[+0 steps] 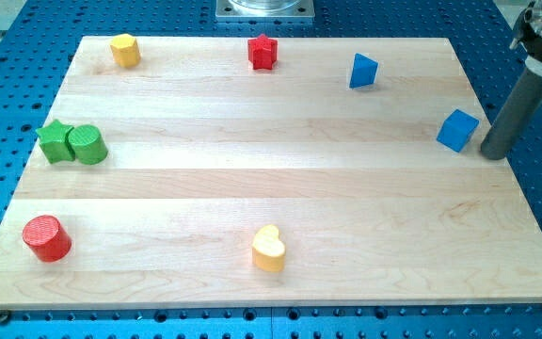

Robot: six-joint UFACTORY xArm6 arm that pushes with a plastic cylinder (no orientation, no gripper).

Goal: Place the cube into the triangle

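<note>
A blue cube sits near the board's right edge. A blue triangle block stands up and to the left of it, near the view's top. My tip is the lower end of the dark rod at the right edge of the board, just right of the cube and slightly below it, with a small gap between them.
A wooden board lies on a blue perforated table. On it are a yellow block at top left, a red star at top middle, a green star touching a green cylinder at left, a red cylinder at bottom left, and a yellow heart at bottom middle.
</note>
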